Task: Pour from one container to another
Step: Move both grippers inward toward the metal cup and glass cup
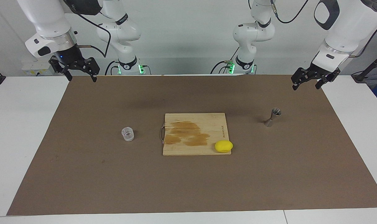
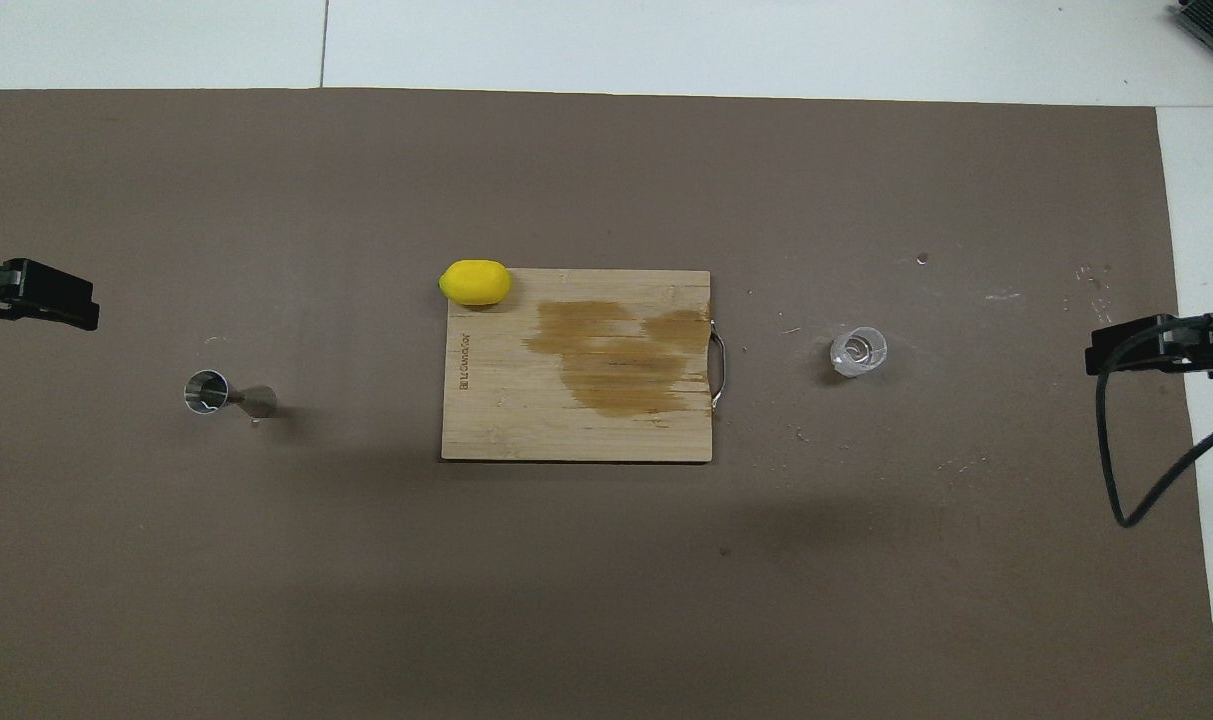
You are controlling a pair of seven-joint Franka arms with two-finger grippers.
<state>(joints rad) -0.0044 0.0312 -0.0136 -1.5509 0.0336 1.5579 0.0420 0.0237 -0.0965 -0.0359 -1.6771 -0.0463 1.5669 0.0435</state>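
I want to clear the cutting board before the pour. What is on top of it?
A yellow lemon sits on the cutting board's corner farthest from the robots, overhanging its edge. A dark stain marks its middle. Nothing else is on it; what is beneath the lemon is hidden.

You have a matt brown mat [image 1: 82, 174] that looks like paper or thin board, smooth but scuffed with pale specks, lying on a white, smooth table [image 1: 20, 124]. Your wooden cutting board [image 1: 207, 119] shows pale bamboo-like grain, a darker stained patch, and a thin metal handle [image 1: 161, 134]. The lemon [image 1: 223, 146] looks glossy yellow and smooth. Your glass cup [image 1: 127, 134] is clear and shiny. The jigger [image 1: 272, 117] is polished silver metal. The arm shells you see are glossy white plastic, and the gripper links matt black.
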